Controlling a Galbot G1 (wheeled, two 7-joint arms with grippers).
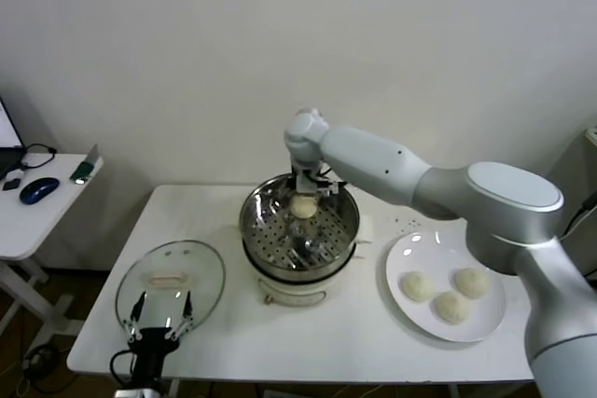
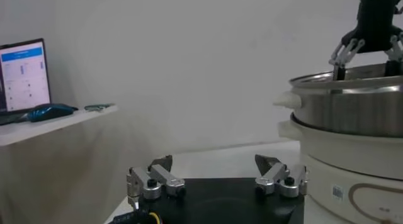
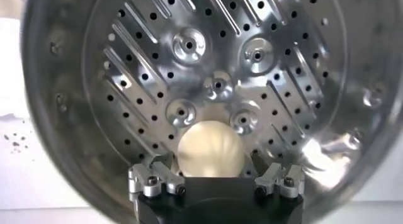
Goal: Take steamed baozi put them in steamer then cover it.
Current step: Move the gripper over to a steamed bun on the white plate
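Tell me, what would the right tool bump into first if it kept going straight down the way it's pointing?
Most likely the baozi lying right between the right tool's open fingers, on the steamer's perforated tray. How far apart they are is hard to judge.

No text, brand or number is showing legibly anywhere. The laptop screen (image 2: 24, 74) on the side desk (image 2: 56, 121) is displaying a blue header bar and rows of small lines, all too small to read. The steamer (image 2: 352, 137) is carrying a small square sticker and a curved outline mark on its cream base, seen in the left wrist view, and neither is giving readable characters.
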